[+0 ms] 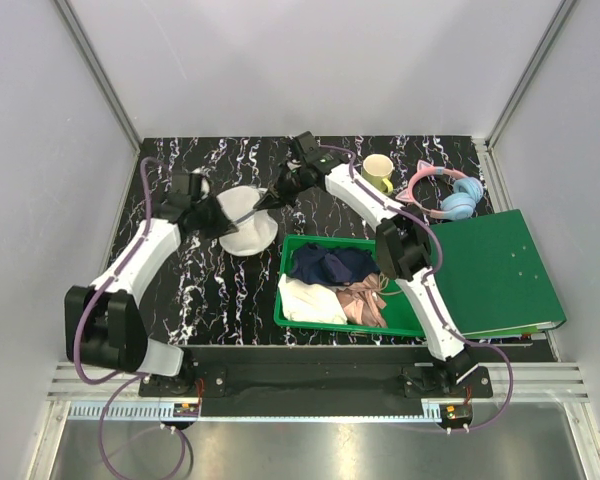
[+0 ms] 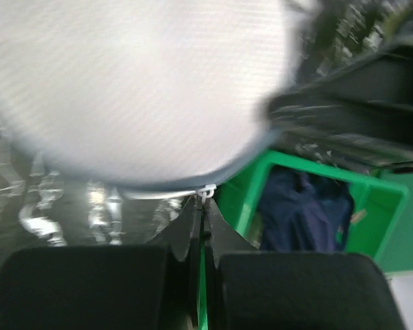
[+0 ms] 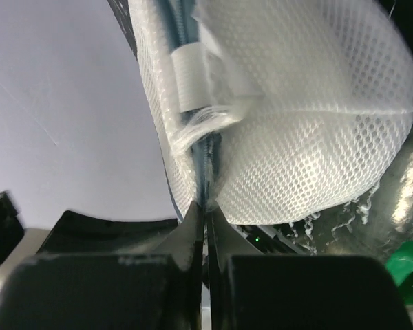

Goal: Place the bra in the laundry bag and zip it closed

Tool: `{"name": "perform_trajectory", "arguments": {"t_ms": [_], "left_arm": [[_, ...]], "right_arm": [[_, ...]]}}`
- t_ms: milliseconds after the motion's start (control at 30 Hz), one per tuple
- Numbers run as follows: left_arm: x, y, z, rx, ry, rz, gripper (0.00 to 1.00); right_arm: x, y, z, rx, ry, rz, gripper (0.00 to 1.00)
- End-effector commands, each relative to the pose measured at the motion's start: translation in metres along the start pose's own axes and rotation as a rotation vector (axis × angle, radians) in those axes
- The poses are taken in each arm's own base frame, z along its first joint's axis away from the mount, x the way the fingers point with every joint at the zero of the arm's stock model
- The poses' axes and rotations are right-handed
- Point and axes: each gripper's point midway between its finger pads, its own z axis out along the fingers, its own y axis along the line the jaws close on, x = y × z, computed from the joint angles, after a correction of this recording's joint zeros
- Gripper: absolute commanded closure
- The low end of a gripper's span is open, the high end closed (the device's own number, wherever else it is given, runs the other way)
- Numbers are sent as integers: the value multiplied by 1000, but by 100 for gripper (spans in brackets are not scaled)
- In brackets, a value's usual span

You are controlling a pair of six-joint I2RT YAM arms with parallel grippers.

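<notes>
The laundry bag [image 1: 248, 222], a white mesh round case, hangs above the table between my two grippers. My left gripper [image 1: 223, 215] is shut on the small white zipper pull [image 2: 206, 191] at the rim of the bag [image 2: 138, 82]. My right gripper [image 1: 270, 197] is shut on the bag's zipped rim seam [image 3: 205, 172], with the mesh dome [image 3: 310, 124] bulging to its right. The bra does not show in any view; I cannot tell whether it is inside the bag.
A green bin [image 1: 283, 280] at front centre holds a navy garment [image 1: 330, 265], a cream cloth [image 1: 310, 300] and a pink satin garment [image 1: 365, 300]. A yellow mug [image 1: 378, 170], cat-ear headphones [image 1: 445, 195] and a green binder [image 1: 495, 270] lie to the right.
</notes>
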Motion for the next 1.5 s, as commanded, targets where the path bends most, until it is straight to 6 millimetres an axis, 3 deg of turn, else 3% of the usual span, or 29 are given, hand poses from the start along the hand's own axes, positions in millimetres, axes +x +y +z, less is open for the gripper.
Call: {"name": "perform_trajectory", "arguments": {"t_ms": [0,67,133,167,233,267,300,333,367,400,433,467,533,567,600,633,767,800,900,967,1033,1133,1300,1433,1467], "left_arm": [[-2,80,-24,-210,-39,-95,100],[-3,79,-26,-195,-29,-64,100],[-2,55,-24,-82,-4,-51,100],[1,39,-22,-27,8,-37,100],[-4,6,-20,88,1,-41,100],[-2,-7,-19,122,7,-37,100],[-6,-18,-17,155,-5,-39,100],[-8,-28,-17,176,-6,-56,100],[-5,-36,-12,190,12,-56,100],[-8,-42,-10,207,7,-55,100],[-11,-50,-9,222,9,-64,100],[-8,-54,-4,227,24,-63,100],[-13,-66,-3,255,18,-58,100],[-11,-70,0,261,29,-51,100],[-12,-73,-1,267,26,-47,100],[-12,-75,-2,268,24,-42,100],[-15,-44,-11,119,-26,-14,98],[-19,-36,-14,93,-46,2,78],[-25,5,-11,-28,-33,77,47],[-31,35,-11,-95,-4,47,39],[-39,52,-9,-105,3,45,29],[-53,53,0,-62,22,97,17],[-90,43,5,-2,-63,176,19],[-122,42,10,134,-98,123,18],[-125,42,19,155,-77,104,18]], "right_arm": [[-49,9,-27,-112,-30,-125,100],[-50,13,-28,-155,11,-155,100],[-48,21,-32,-171,13,-186,100],[-50,21,-31,-161,-1,-188,95],[-48,13,-37,-93,-28,-201,79],[-57,8,-46,-20,-110,-201,50],[-52,-6,-53,63,-115,-165,37],[-51,-16,-56,109,-125,-167,28],[-47,-6,-73,116,-168,-188,24],[-44,-6,-78,127,-180,-188,13],[-39,-19,-76,163,-168,-162,9],[-30,-6,-90,141,-185,-178,6],[-17,-5,-93,122,-177,-144,2],[-16,7,-90,54,-172,-151,2],[-12,-5,-82,56,-151,-111,2],[-9,5,-82,24,-153,-91,2],[-13,17,-77,-11,-156,-105,2],[-13,25,-78,-30,-153,-113,2],[-11,33,-74,-53,-138,-129,2],[-5,36,-69,-62,-111,-142,2],[0,36,-63,-72,-79,-134,2],[6,34,-51,-63,-54,-114,2],[12,30,-35,-48,-40,-89,2],[13,24,-30,-37,-42,-95,2],[13,22,-29,-34,-39,-95,2]]}}
